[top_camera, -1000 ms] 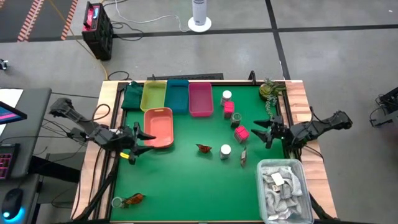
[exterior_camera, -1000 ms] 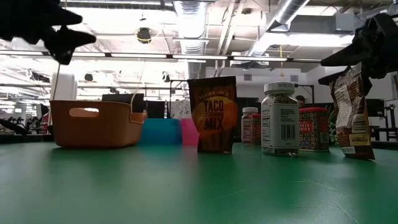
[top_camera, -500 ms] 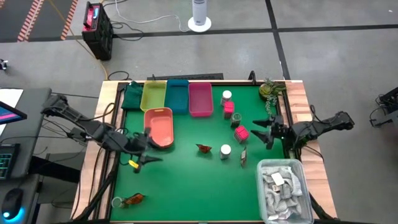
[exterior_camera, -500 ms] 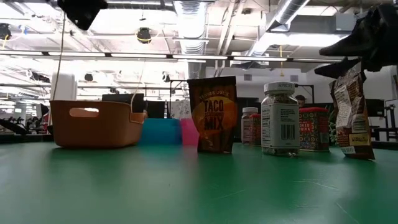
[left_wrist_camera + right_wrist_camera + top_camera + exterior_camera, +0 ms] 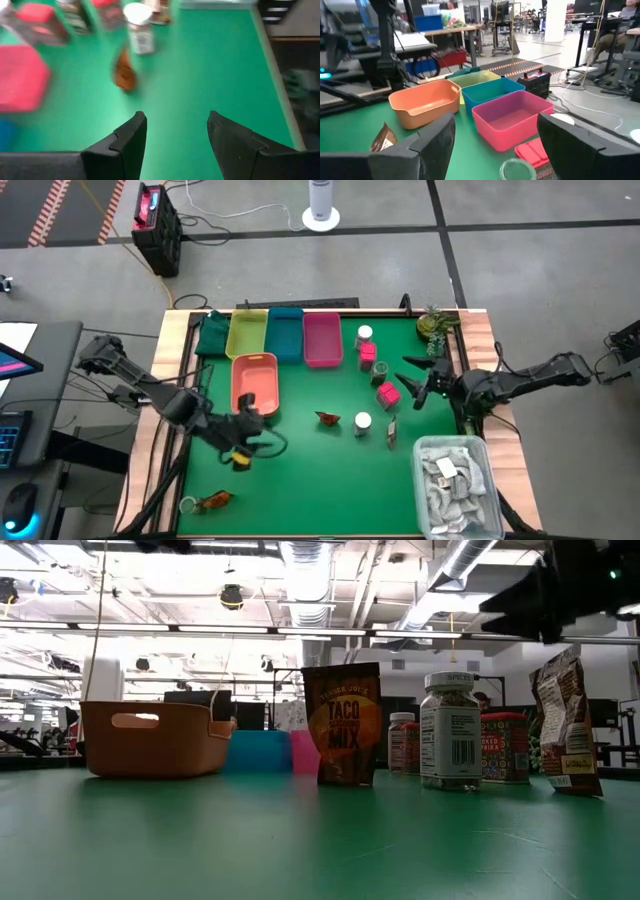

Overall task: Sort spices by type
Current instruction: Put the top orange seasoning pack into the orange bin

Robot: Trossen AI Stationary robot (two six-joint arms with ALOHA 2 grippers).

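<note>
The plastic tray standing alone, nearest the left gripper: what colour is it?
Orange: the plastic tray shows best in the high view.

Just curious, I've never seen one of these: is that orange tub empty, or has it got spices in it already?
Empty. From above, the orange tub shows only its bare floor, and the right wrist view looks into it and finds nothing.

"TACO MIX" on red-brown sachet [image 5: 343, 725], barcode label on white-capped jar [image 5: 450, 732]
</note>
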